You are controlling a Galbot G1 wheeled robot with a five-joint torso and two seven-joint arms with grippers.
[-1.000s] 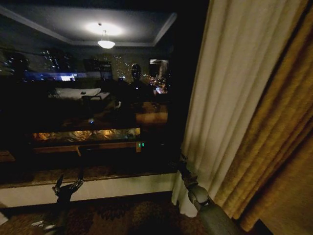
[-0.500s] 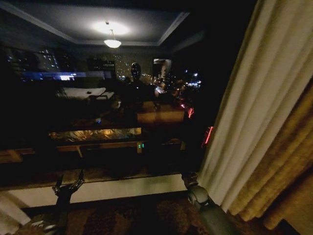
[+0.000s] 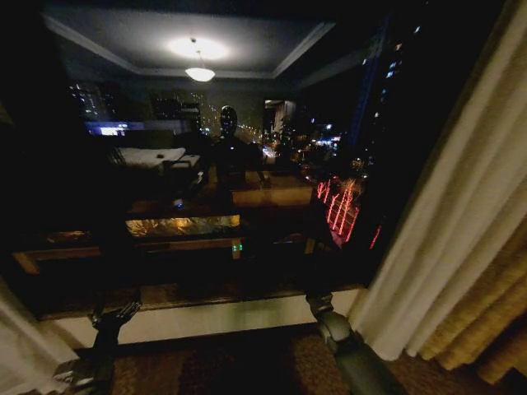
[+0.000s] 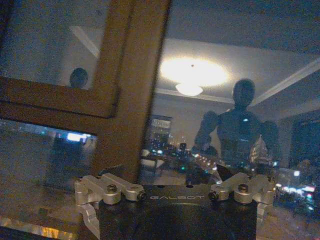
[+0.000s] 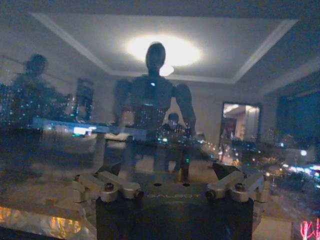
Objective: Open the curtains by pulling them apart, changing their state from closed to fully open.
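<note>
The right curtain (image 3: 461,222), a sheer cream panel, hangs drawn to the right side of the dark window (image 3: 247,206). A sliver of the left curtain (image 3: 20,350) shows at the lower left corner. My right gripper (image 3: 316,301) stands open by the sill, a little left of the right curtain's edge and apart from it. Low on the left, in front of the sill, my left gripper (image 3: 115,316) is open and holds nothing. In both wrist views the fingers (image 4: 107,189) (image 5: 107,187) are spread, with the window beyond them.
A thick golden drape (image 3: 494,325) hangs behind the right curtain at the far right. A pale sill wall (image 3: 214,317) runs under the window, with patterned carpet (image 3: 230,362) below. The glass mirrors the room, a ceiling lamp (image 3: 200,74) and my own body.
The right curtain's edge has slid well to the right, baring more window with red city lights. It has left the right gripper. More of the left curtain shows at lower left.
</note>
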